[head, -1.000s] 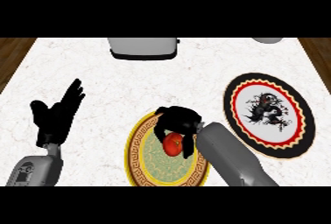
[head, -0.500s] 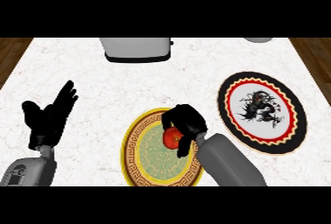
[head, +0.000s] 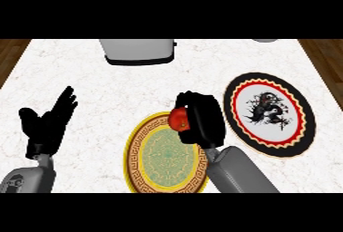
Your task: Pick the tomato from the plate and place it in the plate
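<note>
1. The tomato (head: 178,119) is held in the curled fingers of the right hand (head: 201,120), at the far right rim of the yellow-rimmed plate (head: 144,161); whether it is lifted clear of the rim cannot be told.
2. The pick is judged to be done: the green centre of that plate is bare.
3. The carry and the placing are left. The black-rimmed plate (head: 236,93), with a red band and a dark figure on white, lies just to the right, and nothing is seen resting on it.
4. The left hand (head: 47,124) is shown at the left, open with fingers up, resting and holding nothing.
5. The counter (head: 100,86) is a white, faintly veined surface, and both plates lie flat on it, near each other but apart.
6. A grey appliance (head: 139,50) is seen at the far edge, and a small pale object (head: 267,40) is cut off at the far right.
7. Wooden floor (head: 13,50) is visible beyond the counter's left and right corners.
</note>
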### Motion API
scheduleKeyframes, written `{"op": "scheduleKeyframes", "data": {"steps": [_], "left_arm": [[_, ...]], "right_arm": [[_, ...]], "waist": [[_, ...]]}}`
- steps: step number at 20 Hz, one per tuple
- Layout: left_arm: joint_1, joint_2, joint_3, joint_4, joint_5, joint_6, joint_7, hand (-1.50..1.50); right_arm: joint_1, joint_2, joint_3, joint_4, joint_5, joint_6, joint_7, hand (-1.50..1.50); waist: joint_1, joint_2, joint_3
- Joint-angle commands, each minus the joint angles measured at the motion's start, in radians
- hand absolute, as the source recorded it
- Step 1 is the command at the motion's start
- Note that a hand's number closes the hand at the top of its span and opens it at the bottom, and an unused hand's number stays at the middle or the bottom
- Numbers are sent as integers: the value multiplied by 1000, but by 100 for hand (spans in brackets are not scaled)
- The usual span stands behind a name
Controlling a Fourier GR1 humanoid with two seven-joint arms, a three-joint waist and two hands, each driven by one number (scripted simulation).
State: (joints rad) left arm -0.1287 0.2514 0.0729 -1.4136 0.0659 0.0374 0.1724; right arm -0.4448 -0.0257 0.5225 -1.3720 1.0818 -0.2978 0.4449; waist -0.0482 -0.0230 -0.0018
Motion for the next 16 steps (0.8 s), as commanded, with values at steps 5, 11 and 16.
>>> {"op": "scheduleKeyframes", "data": {"steps": [5,11,16], "left_arm": [[-52,-15,-12,1,-11,0,22,0],[-23,-40,-19,-9,-14,-10,-11,0],[-28,-32,-6,54,-43,-28,-57,0]], "right_arm": [[168,-64,-103,-359,86,-5,201,150],[186,-180,-330,-377,-117,-7,81,150],[238,-207,-420,-321,-171,-9,5,150]], "waist": [[30,19,2],[45,24,2],[47,23,2]]}}
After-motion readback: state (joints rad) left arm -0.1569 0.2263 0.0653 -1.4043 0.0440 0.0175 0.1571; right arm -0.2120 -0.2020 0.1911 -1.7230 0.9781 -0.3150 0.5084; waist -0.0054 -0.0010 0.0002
